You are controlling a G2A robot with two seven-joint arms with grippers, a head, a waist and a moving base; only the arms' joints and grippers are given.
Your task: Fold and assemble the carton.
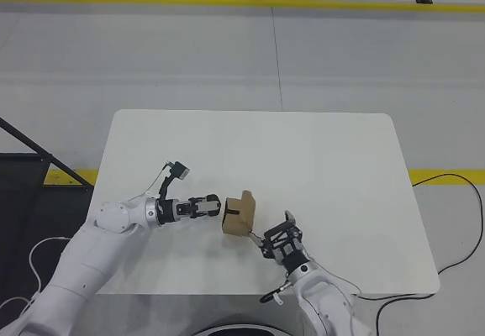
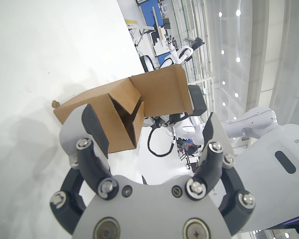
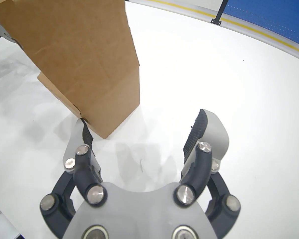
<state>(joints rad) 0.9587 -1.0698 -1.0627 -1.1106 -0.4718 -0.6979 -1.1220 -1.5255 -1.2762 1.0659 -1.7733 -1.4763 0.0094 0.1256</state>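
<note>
The carton (image 1: 239, 214) stands on the table (image 1: 326, 160) well back from its front edge, about midway along. It is partly folded. The end facing the left gripper (image 2: 149, 120) has flaps meeting unevenly, with a dark gap between them; what is inside cannot be told. That gripper's fingers are apart, one finger (image 2: 94, 128) overlapping the carton's near corner and the other clear of it. The right gripper (image 3: 142, 123) sits at the carton's opposite side, fingers spread. One fingertip (image 3: 86, 130) is just at the bottom corner.
</note>
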